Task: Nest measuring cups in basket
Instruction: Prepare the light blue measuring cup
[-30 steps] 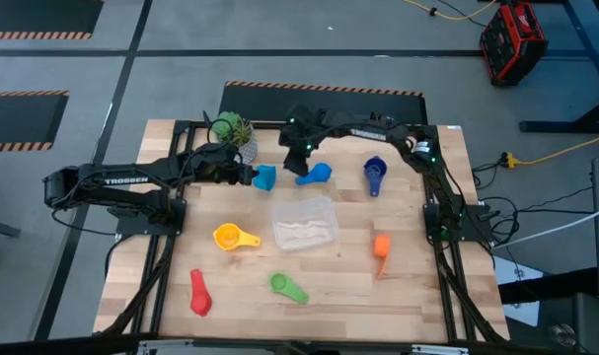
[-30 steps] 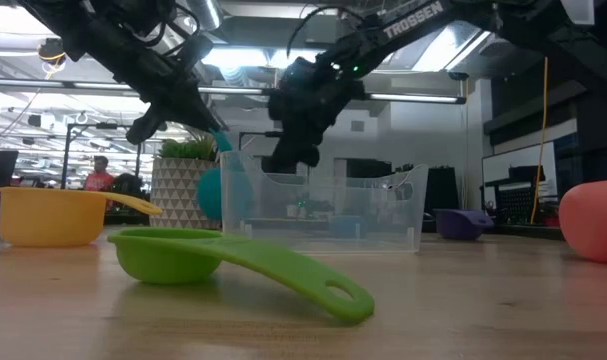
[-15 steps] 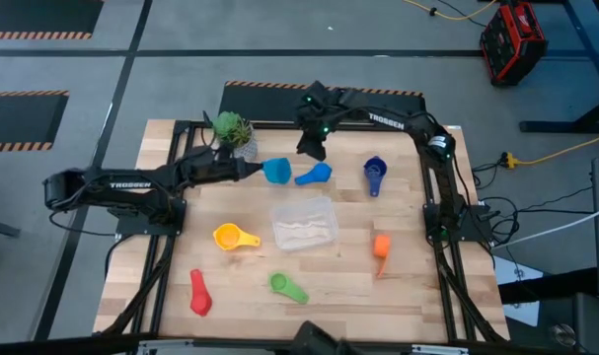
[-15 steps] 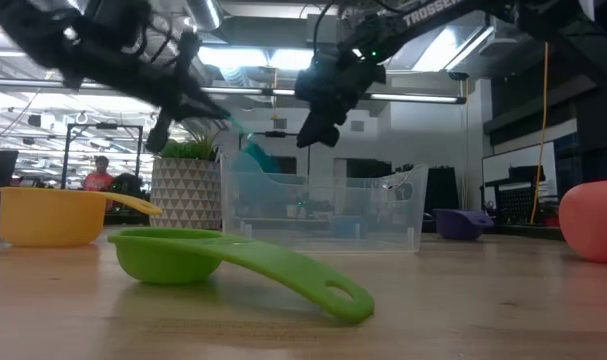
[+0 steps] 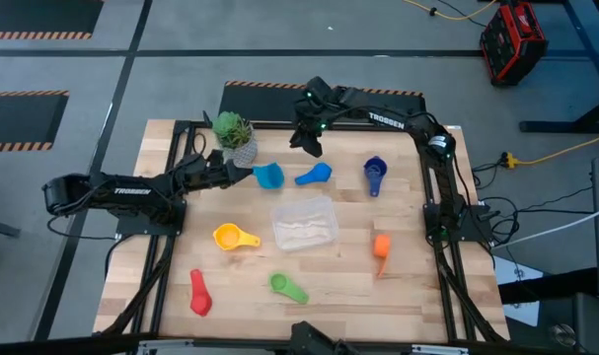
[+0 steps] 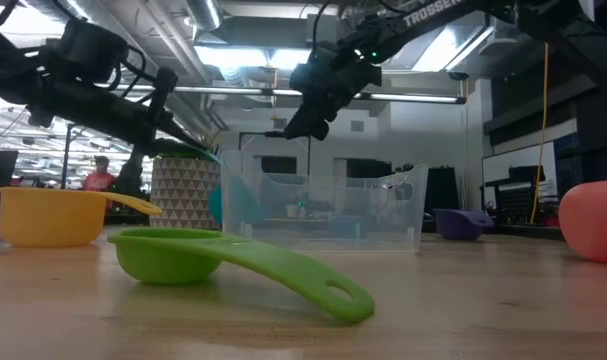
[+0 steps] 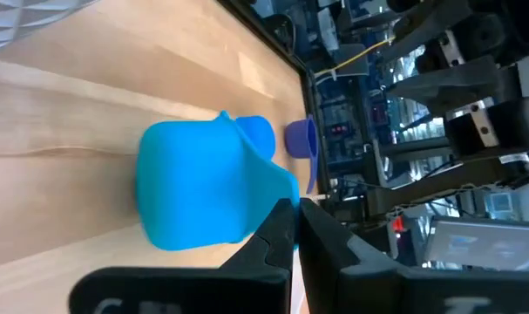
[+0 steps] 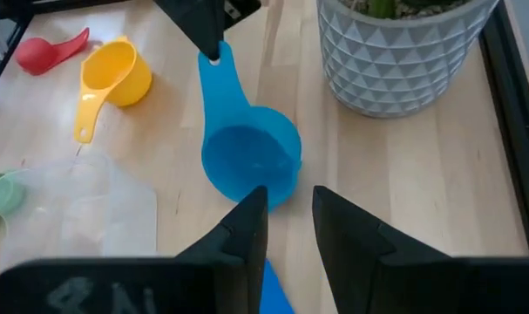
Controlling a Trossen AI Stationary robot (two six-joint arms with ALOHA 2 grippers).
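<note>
Left gripper (image 5: 248, 175): clamped on light blue cup (image 5: 269, 177) handle, beside plant pot (image 5: 242, 148).
Right gripper (image 5: 309, 146): fingers slightly apart, empty, above the pot's far side.

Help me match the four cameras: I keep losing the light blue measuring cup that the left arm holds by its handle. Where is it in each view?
High view: light blue cup, upper middle, right of the plant pot.
Low view: dim blue shape behind the basket's left wall.
Left wrist view: fills the centre.
Right wrist view: centre, handle pinched from above.
Shared landmark: the plant pot.
</note>
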